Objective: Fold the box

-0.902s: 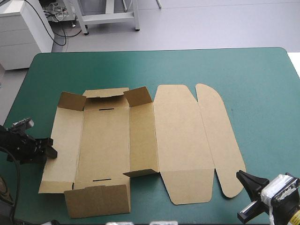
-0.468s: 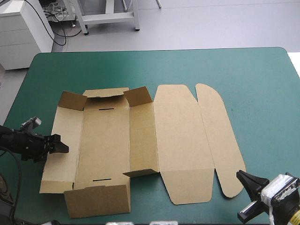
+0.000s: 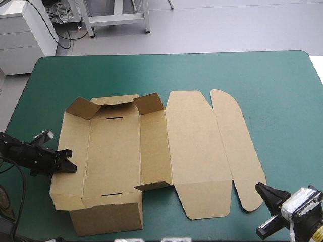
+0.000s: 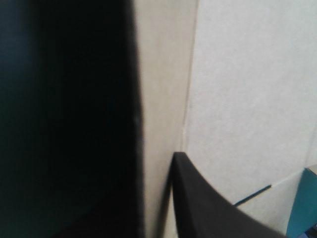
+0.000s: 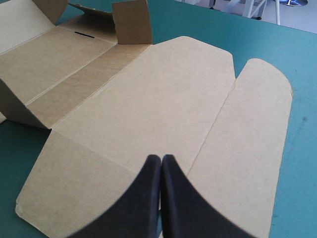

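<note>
The brown box (image 3: 194, 151) lies on the teal-green cover as a cut sheet, its lid and rounded flap flat to the right. Its left wall (image 3: 70, 146) tilts upward and the near end wall (image 3: 106, 217) stands raised. My left gripper (image 3: 69, 161) is at that left wall, closing on it. In the left wrist view a strip of board (image 4: 157, 99) runs between the black fingers (image 4: 198, 208) of the left gripper (image 4: 157, 163). My right gripper (image 3: 261, 190) is shut and holds nothing, just off the rounded flap's near end. In the right wrist view the right gripper (image 5: 161, 159) points over the lid (image 5: 148, 99).
Two small corner flaps (image 3: 149, 103) stand up at the box's far end. Bare teal-green cover (image 3: 272, 91) stretches beyond the box to the far edge and the right edge. The right gripper sits close to the table's near edge.
My left gripper has moved right, toward the box's middle. The left wall has tipped up with it, and the near end flap has risen. The right gripper has stayed put.
</note>
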### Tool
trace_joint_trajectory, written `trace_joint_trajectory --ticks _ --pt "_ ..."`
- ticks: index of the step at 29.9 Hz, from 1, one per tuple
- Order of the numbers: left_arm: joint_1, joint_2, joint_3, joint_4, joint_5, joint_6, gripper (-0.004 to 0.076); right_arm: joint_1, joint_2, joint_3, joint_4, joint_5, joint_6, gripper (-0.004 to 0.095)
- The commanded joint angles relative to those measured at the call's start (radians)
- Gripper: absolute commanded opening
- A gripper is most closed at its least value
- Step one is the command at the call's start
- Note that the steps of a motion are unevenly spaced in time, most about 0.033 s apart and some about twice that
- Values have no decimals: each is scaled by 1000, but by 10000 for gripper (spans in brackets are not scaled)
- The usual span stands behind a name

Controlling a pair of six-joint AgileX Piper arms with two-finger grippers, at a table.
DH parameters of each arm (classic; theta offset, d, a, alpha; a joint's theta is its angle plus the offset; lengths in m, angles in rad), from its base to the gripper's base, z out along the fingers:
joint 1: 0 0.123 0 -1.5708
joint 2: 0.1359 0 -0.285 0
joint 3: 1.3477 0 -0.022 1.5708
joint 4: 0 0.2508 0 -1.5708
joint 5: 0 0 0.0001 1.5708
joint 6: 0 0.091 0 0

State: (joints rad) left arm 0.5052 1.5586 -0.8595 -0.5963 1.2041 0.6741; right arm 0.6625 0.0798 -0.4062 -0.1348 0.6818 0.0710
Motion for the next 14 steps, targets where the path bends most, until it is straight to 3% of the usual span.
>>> trace_joint_trajectory --ticks 1,7,14 --pt "-6 -33 -17 -27 80 -7 -5 -7 14 -24 -17 -74 -2 -16" --pt "-24 -35 -58 4 78 38 -8 -7 14 -24 -17 -74 -2 -16" --pt "-235 -25 -330 344 78 -33 -8 -7 14 -24 -13 -74 -2 -16"
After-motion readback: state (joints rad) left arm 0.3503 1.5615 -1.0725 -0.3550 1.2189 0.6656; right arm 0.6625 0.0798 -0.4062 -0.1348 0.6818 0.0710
